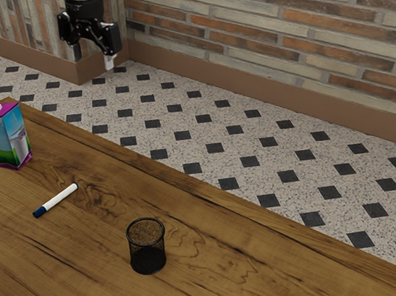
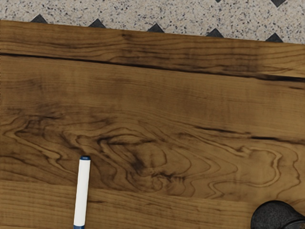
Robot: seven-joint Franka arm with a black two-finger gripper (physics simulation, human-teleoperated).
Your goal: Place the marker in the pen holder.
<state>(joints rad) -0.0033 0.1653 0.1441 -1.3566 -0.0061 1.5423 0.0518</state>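
The marker (image 1: 57,199) lay on the counter (image 1: 239,277), lower left in the exterior view, apart from the pen holder (image 1: 146,247). Upper left, the gripper (image 1: 93,57) hung spread; picking up came first, calling for a descent astride the barrel.

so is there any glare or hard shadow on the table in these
Exterior view: soft, even light, no hard shadow beside the carton or marker, no glare on the table; wrist view: no glare on the table either, the pen holder very dark.
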